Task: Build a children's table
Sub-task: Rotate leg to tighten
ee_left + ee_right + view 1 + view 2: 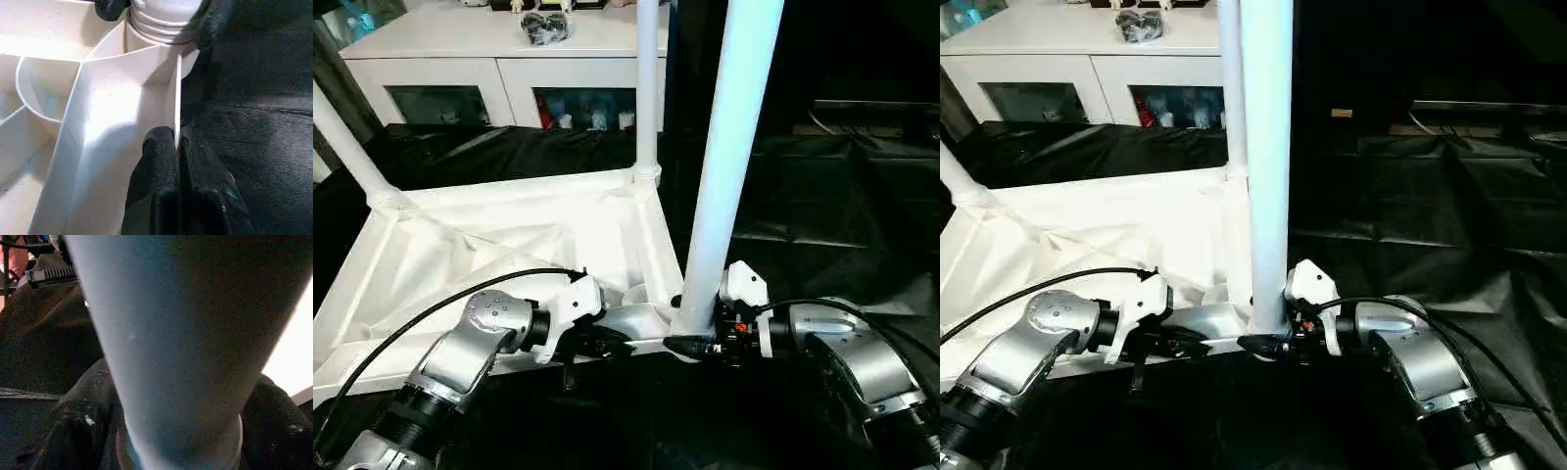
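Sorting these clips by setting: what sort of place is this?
Probably an indoor room set up as a workspace: a white cabinet with glass doors at the back, black sheeting covering the ground, and the upturned tabletop being assembled on it.

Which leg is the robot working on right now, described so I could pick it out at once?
Start at the upturned white tabletop lying on the black sheet. Go to its corner nearest the robot, where the right end effector grips the base of a leg. Unlike the two legs at the far corners, this one is the closest and looks thickest, running up out of the picture, with the left end effector pinching the rim beside it.
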Robot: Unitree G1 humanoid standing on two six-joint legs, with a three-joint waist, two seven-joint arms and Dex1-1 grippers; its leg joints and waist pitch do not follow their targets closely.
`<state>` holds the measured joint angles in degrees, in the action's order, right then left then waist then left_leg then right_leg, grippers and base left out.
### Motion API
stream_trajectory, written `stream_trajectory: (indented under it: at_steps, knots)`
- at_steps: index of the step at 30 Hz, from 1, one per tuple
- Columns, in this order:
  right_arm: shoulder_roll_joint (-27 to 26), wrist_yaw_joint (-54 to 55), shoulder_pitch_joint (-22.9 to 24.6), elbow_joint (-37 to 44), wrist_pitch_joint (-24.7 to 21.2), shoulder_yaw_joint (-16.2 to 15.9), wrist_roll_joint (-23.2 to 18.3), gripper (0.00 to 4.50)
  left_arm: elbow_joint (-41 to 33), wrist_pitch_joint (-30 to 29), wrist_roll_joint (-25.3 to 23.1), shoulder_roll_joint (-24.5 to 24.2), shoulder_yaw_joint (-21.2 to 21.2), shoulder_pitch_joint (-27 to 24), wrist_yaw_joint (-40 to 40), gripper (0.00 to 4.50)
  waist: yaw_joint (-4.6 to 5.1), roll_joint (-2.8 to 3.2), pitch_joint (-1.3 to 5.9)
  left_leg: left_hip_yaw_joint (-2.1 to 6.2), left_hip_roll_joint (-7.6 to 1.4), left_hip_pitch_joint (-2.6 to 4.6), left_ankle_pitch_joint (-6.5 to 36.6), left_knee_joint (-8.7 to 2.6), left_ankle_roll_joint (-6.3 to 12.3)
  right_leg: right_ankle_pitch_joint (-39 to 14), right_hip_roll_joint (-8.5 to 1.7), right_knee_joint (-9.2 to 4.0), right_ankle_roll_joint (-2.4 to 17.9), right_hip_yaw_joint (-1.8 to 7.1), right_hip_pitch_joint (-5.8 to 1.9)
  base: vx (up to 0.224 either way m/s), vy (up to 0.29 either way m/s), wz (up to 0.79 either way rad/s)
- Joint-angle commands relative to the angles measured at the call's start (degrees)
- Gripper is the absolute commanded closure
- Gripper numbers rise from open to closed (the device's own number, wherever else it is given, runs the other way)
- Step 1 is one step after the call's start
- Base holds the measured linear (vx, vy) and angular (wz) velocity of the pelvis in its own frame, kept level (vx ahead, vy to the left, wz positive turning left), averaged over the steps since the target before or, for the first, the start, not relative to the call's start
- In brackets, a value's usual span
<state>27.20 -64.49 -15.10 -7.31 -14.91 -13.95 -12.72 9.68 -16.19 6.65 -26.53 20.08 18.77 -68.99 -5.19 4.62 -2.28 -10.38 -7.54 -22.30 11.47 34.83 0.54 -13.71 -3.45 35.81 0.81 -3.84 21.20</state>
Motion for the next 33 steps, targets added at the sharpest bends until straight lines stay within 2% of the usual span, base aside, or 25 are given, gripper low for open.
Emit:
stream_trajectory:
  at_steps: [1,5,9,10,11,12,13,14,17,19,22,23,26,28,31,33]
  knots:
    - [-0.58,-1.97,0.65,1.9,-0.21,-1.31,-0.57,1.49,-1.41,0.4,1.57,0.26,0.08,0.4,-0.48,4.5,-0.06,-0.82,2.85,2.95,-6.63,1.11,9.51,-4.57,4.34,-3.06,-6.76,-4.17,14.41,3.76,-1.76,0.0,0.0,0.0]
    - [-0.62,-2.07,0.83,2.21,-0.59,-1.44,-1.51,1.76,-1.46,0.2,1.57,0.26,-0.04,0.2,-0.49,4.5,-0.12,-0.74,3.0,2.96,-6.59,1.03,8.06,-4.38,4.67,-1.66,-6.77,-4.0,14.4,3.72,-1.86,0.0,0.0,0.0]
    - [-3.65,2.77,1.03,0.6,-0.41,-0.86,-0.61,1.83,0.67,-0.12,-0.39,2.39,-0.72,0.94,4.53,4.5,-0.11,-0.83,3.03,2.92,-6.6,1.01,7.71,-4.3,5.04,-0.59,-6.75,-3.94,14.62,3.71,-1.85,0.0,0.0,0.0]
    - [-5.27,6.1,0.51,-1.13,-0.85,-0.33,0.38,1.83,1.54,-0.38,-1.15,3.27,-0.92,1.46,6.39,4.5,0.05,-0.58,2.93,2.98,-6.56,1.02,8.28,-4.4,4.58,-1.44,-6.71,-4.0,14.72,3.71,-1.7,0.0,0.0,0.0]
    - [-6.84,9.76,-0.11,-3.16,-0.77,0.06,1.85,1.84,2.27,-0.57,-1.7,4.13,-1.09,1.94,7.98,4.5,0.26,-0.74,2.78,3.0,-6.47,1.12,9.96,-4.54,3.78,-3.91,-6.74,-4.36,14.66,3.7,-1.7,0.0,0.0,0.0]
    - [-9.27,15.43,-1.21,-6.35,-0.85,1.03,3.53,1.84,3.19,-1.26,-2.22,5.54,-1.37,2.7,10.28,4.5,0.34,-0.53,2.74,2.99,-6.41,1.19,10.56,-4.53,3.23,-5.26,-6.76,-4.48,14.55,3.73,-1.65,0.0,0.0,0.0]
    - [-9.27,15.43,-1.21,-6.35,-0.85,1.03,3.53,1.84,3.19,-1.26,-2.22,5.54,-1.37,2.7,10.28,4.5,0.82,-0.66,2.37,3.02,-6.2,1.24,12.6,-4.84,1.54,-9.33,-6.75,-4.81,14.41,3.73,-1.57,0.0,0.0,0.0]
    - [-11.58,20.46,-2.19,-9.05,-1.21,2.05,4.58,1.84,3.78,-2.08,-2.54,6.88,-1.48,3.38,12.09,4.5,0.94,-0.67,2.46,3.3,-6.39,1.38,13.82,-5.07,0.02,-12.46,-6.91,-4.95,13.37,3.78,-1.75,0.0,0.0,0.0]
    - [-17.0,31.93,-4.53,-14.26,-3.35,3.77,6.87,1.84,5.72,-4.94,-3.4,11.81,-1.82,5.99,18.19,4.5,1.71,-0.85,2.38,3.19,-6.19,1.7,15.45,-5.21,-1.3,-13.35,-6.76,-5.19,12.9,4.07,-1.32,0.0,0.0,0.0]
    - [-18.67,35.24,-5.25,-15.42,-5.0,3.24,8.33,1.84,6.18,-6.16,-3.36,14.27,-2.05,7.01,20.61,4.5,1.89,-0.68,2.35,3.25,-6.11,1.54,15.18,-5.24,-1.65,-13.63,-6.81,-5.28,12.65,4.04,-1.45,0.0,0.0,0.0]
    - [-19.49,34.25,-5.19,-15.08,-5.24,2.37,8.24,1.84,5.77,-6.63,-3.18,15.71,-1.62,7.13,21.01,4.5,1.68,-0.78,2.43,3.18,-6.17,1.35,14.36,-5.12,-0.59,-12.69,-6.95,-5.41,11.83,4.19,-1.58,0.0,0.0,0.0]
    - [-20.05,32.26,-4.81,-14.03,-4.96,2.27,7.05,1.29,5.18,-6.41,-3.24,16.31,-0.95,6.75,20.68,4.5,1.64,-0.6,2.45,3.18,-6.14,1.29,14.21,-5.07,-0.34,-12.43,-7.02,-5.42,11.75,4.23,-1.62,0.0,0.0,0.0]
    - [-20.4,31.0,-4.72,-13.17,-5.3,3.06,5.86,1.09,4.81,-5.75,-3.49,16.17,-0.19,6.14,19.66,4.5,1.57,-0.66,2.6,3.18,-6.29,1.13,12.77,-5.08,0.62,-10.4,-6.97,-5.25,11.6,4.18,-1.73,0.0,0.0,0.0]
    - [-19.84,30.06,-4.8,-12.83,-4.57,2.77,6.09,0.79,4.63,-5.36,-3.44,15.65,0.05,5.85,18.82,4.5,1.56,-0.59,2.74,3.1,-6.21,1.05,11.34,-4.99,1.46,-7.83,-6.77,-5.01,12.22,4.0,-1.81,0.0,0.0,0.0]
    - [-15.88,23.66,-4.28,-9.68,-0.94,1.52,5.33,0.66,3.2,-4.53,-2.89,13.26,0.24,4.67,15.62,4.5,1.38,-0.52,2.96,3.16,-6.41,0.92,10.0,-4.85,2.52,-4.66,-6.84,-4.7,12.4,3.9,-2.05,0.0,0.0,0.0]
    - [-11.08,15.43,-2.83,-5.42,1.36,-0.08,3.34,0.66,1.89,-4.0,-2.02,10.9,0.13,3.8,12.18,4.5,1.29,-0.51,3.06,3.15,-6.43,0.81,8.67,-4.66,3.8,-1.71,-6.75,-4.47,12.57,3.76,-2.22,0.0,0.0,0.0]
